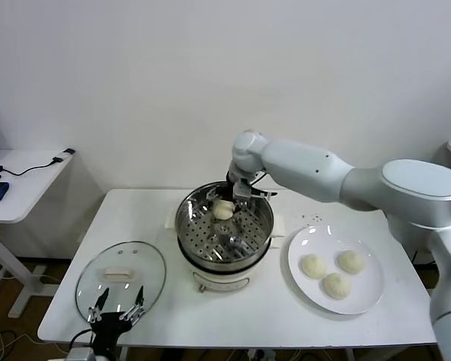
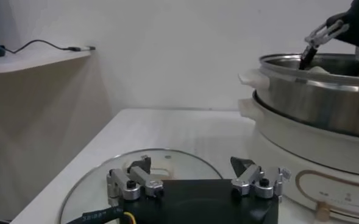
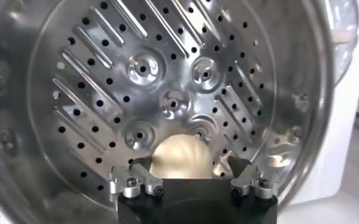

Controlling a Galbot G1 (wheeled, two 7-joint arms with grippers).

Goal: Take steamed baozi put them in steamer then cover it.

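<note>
Setting: white table point(image 1: 233, 316) before a plain wall.
Steamer point(image 1: 264, 229): frame centre.
Right gripper point(image 1: 235, 191): inside it, jaws open beside one baozi point(image 1: 223, 210).
Plate point(image 1: 364, 297): lower right, three buns point(image 1: 335, 272).
Left gripper point(image 1: 118, 304): released, over glass lid point(image 1: 120, 274), lower left.

The steamer point(image 1: 224, 239), a shiny steel pot with a hole-dotted tray floor on a white base, stands uncovered at the middle of the frame. One pale round bun point(image 1: 223, 210) sits inside, toward its upper rim. Three more buns point(image 1: 334, 273) lie clustered at lower right, apart from it.
</note>
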